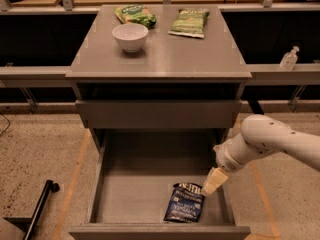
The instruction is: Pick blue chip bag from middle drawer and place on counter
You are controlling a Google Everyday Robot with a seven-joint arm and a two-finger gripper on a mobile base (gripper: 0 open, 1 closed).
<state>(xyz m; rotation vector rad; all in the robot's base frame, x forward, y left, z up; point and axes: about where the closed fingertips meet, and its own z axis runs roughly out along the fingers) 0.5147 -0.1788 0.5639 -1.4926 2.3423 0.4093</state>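
since the middle drawer (127, 196) stands pulled out with its floor in view, we log the opening step as done. the blue chip bag (185, 205) lies flat on the drawer floor toward the front right, with its black top band just below and left of the gripper (214, 181). the gripper hangs over the drawer's right side, its tip angled down at the bag's upper right corner. it is very near or touching the corner; we cannot tell which, but the gripper is parted. the bag looks flat and unlifted, so we judge the grasp not yet made. the counter (165, 59) sits well above and behind the gripper. it carries a white bowl (130, 36) and two green chip bags (135, 14) (190, 21) toward its back. left to do, in our judgement: close on the bag, lift it clear of the drawer walls, carry it up past the shut upper drawer front (157, 114), and set it on the counter's nearer part.
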